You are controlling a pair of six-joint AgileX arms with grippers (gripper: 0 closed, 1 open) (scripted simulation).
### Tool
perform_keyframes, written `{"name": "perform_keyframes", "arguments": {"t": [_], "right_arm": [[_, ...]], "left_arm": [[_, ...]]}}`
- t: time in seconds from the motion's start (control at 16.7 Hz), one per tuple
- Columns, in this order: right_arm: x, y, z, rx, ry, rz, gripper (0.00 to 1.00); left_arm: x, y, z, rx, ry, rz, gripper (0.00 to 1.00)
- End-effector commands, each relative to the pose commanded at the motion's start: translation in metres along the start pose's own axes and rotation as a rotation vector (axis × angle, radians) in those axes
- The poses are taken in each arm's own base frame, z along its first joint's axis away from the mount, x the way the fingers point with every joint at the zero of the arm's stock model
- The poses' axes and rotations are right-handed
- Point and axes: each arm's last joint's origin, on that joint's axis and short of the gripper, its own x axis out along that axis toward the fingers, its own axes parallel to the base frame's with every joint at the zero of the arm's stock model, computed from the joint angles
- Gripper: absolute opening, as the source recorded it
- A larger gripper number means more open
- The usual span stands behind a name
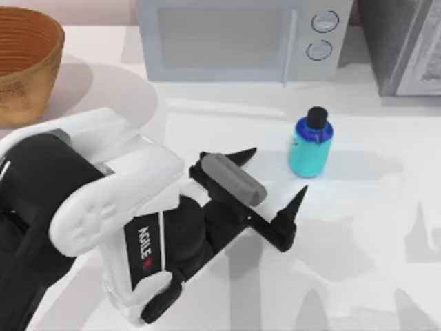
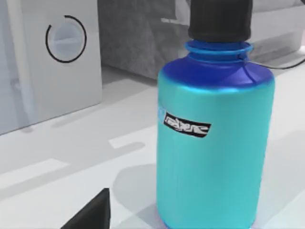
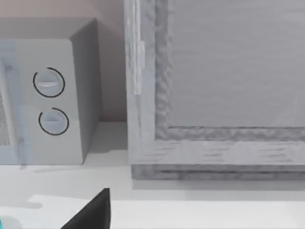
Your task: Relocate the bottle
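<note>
The bottle (image 1: 310, 146) stands upright on the white table, right of centre, with a cyan body, blue shoulder and black cap. My left gripper (image 1: 274, 174) is open just short of it on its near-left side, the two black fingertips spread wide and pointing at it, nothing between them. In the left wrist view the bottle (image 2: 215, 143) looms close, with one dark fingertip (image 2: 93, 214) at the frame's edge. My right arm stays parked; its wrist view faces the back of the table.
A white microwave (image 1: 238, 34) stands along the back edge behind the bottle, with a grey cabinet (image 1: 403, 41) to its right. A wicker basket (image 1: 24, 62) sits at the back left. Bare tabletop (image 1: 372, 227) lies right of and in front of the bottle.
</note>
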Motion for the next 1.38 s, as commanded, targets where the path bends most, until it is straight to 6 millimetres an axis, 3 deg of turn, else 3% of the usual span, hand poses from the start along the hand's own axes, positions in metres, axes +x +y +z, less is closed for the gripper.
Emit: {"name": "perform_keyframes", "arguments": {"t": [0.42, 1.08, 1.38], "right_arm": [[0.0, 0.0, 0.0, 0.0, 0.0, 0.0, 1.0], [0.0, 0.0, 0.0, 0.0, 0.0, 0.0, 1.0], [0.0, 0.0, 0.0, 0.0, 0.0, 0.0, 1.0]], "left_arm": [[0.003, 0.001, 0.0, 0.0, 0.002, 0.003, 1.0], [0.092, 0.0, -0.001, 0.0, 0.0, 0.0, 1.0], [0.1, 0.0, 0.0, 0.0, 0.0, 0.0, 1.0]]}}
